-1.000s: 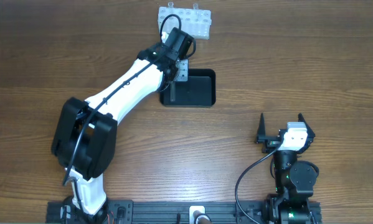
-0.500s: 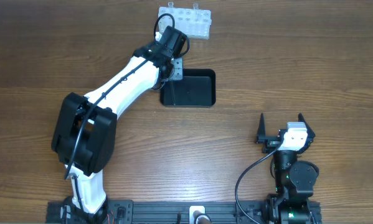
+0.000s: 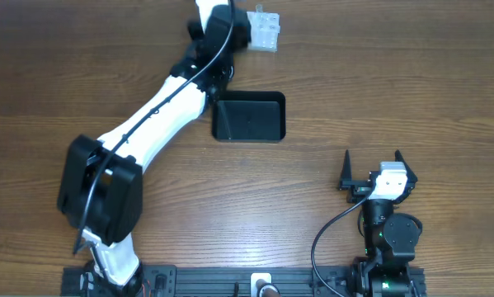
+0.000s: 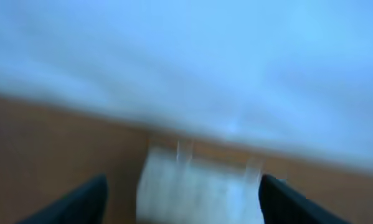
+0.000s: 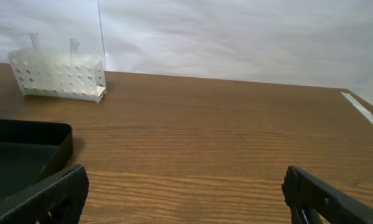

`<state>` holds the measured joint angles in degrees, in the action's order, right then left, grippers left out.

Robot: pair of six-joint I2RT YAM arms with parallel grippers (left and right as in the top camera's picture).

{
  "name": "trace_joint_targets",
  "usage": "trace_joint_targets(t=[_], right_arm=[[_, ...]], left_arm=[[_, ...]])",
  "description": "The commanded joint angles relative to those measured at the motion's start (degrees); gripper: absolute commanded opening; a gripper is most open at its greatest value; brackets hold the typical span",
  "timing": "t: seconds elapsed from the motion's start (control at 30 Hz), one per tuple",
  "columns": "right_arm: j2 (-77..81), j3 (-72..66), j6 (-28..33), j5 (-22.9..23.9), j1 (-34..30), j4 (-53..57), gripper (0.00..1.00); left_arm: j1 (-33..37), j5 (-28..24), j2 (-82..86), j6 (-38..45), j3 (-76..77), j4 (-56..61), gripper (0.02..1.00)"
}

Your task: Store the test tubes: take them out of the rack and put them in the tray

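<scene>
A white perforated test tube rack (image 3: 265,30) stands at the table's far edge, and two clear tubes (image 5: 34,41) stick up out of it in the right wrist view. The black tray (image 3: 273,118) sits just in front of it; I cannot make out any tube inside. My left gripper (image 4: 183,183) is open and raised right before the rack (image 4: 198,190), which lies in line with the gap between its fingers. Near the table's front, my right gripper (image 3: 372,171) stands open and holds nothing, far from both rack (image 5: 58,78) and tray (image 5: 55,146).
Bare wooden table (image 3: 411,82) stretches to the right of the tray and between the tray and the right arm. The left arm's white link (image 3: 156,111) lies diagonally over the table left of the tray. A pale wall rises behind the rack.
The left arm swung from over the tray's left edge up to the rack at the far edge. The right arm has kept still.
</scene>
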<state>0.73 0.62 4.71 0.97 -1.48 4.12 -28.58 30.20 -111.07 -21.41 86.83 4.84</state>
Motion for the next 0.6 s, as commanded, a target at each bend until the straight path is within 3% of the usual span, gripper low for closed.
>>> trace_joint_targets(t=[0.03,0.27,0.3,0.37,0.4,0.6], right_arm=[[-0.4,-0.3,0.1,-0.1,-0.2,0.2,0.991],[-0.4,-0.3,0.1,-0.1,-0.2,0.2,0.993],[-0.4,-0.3,0.1,-0.1,-0.2,0.2,0.993],[-0.4,-0.3,0.1,-0.1,-0.2,0.2,0.993],[-0.4,-0.3,0.1,-0.1,-0.2,0.2,0.993],[-0.4,-0.3,0.1,-0.1,-0.2,0.2,0.991]], left_arm=[[1.0,7.0,-1.2,6.1,0.2,9.3,0.783],[1.4,7.0,-8.8,6.1,0.2,25.7,0.814],[1.4,7.0,-9.7,6.1,0.2,27.4,0.833],[1.5,7.0,-11.5,6.1,0.2,30.1,0.987],[1.6,7.0,-12.2,6.1,0.2,31.1,1.0],[2.8,6.7,-16.3,6.3,0.3,35.7,1.0]])
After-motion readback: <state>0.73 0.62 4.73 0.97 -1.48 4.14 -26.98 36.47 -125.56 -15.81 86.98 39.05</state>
